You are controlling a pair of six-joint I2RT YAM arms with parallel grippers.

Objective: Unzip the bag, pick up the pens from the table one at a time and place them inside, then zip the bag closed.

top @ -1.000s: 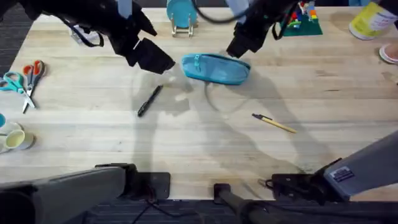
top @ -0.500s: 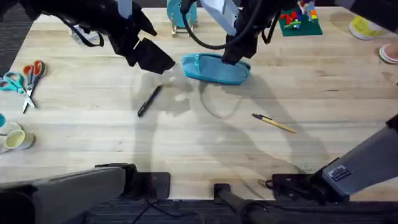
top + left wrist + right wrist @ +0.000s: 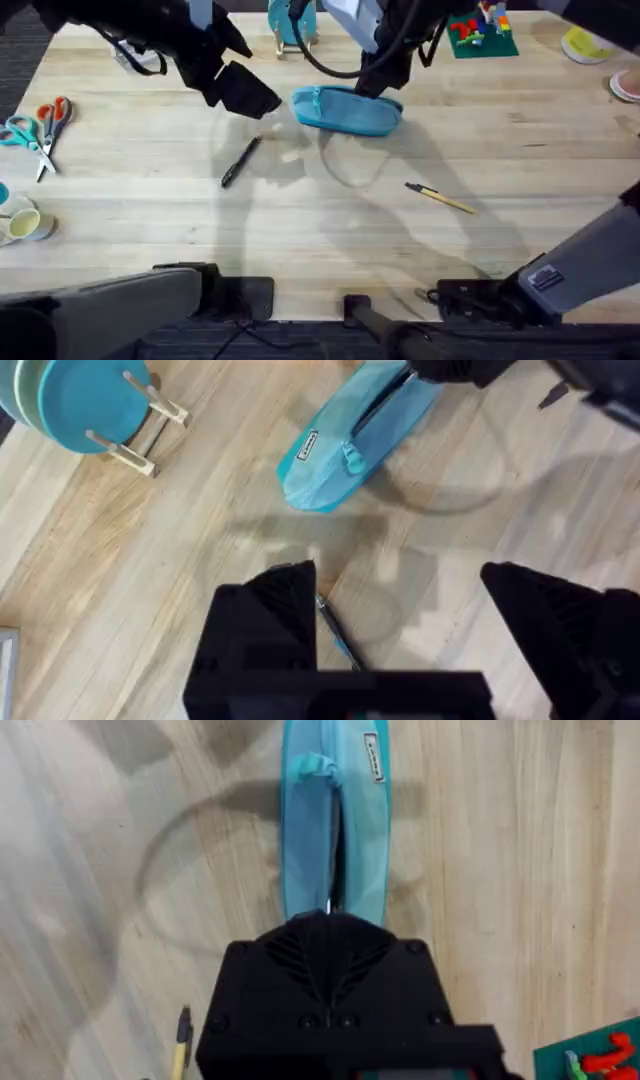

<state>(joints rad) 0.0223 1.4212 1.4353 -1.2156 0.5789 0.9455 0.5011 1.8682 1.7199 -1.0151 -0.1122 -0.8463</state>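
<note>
Since a second ago my right arm has dropped from above and right of the bag (image 3: 347, 110) down to above its right end; over the last half second it barely shifts. Left arm, pens and bag sit as before.

Bag lies at upper centre of the overhead frame on the wooden surface (image 3: 300, 240), long axis roughly left to right. Right wrist view: zipper seam runs straight up from my right gripper (image 3: 330, 915); a dark slit shows along the seam, so the zip looks at least partly open, pull tab (image 3: 318, 767) at the far end. The right fingers meet over the near end of the bag, but I cannot tell whether they are clamped on fabric or merely together.

Left gripper (image 3: 400, 600) hovers left of the bag, fingers (image 3: 268, 620) wide apart, holding nothing.

Black pen (image 3: 240, 161) lies left of centre, below the left gripper. Yellow pen (image 3: 441, 198) lies right of centre, well apart from the bag.

Risks as I judge them:
- Soft pouch is unanchored; any pull along the zip may drag it instead of running the slider.
- Right fingers may pinch fabric and jam the zip.
- Left gripper descending could nudge the black pen and roll it.
</note>
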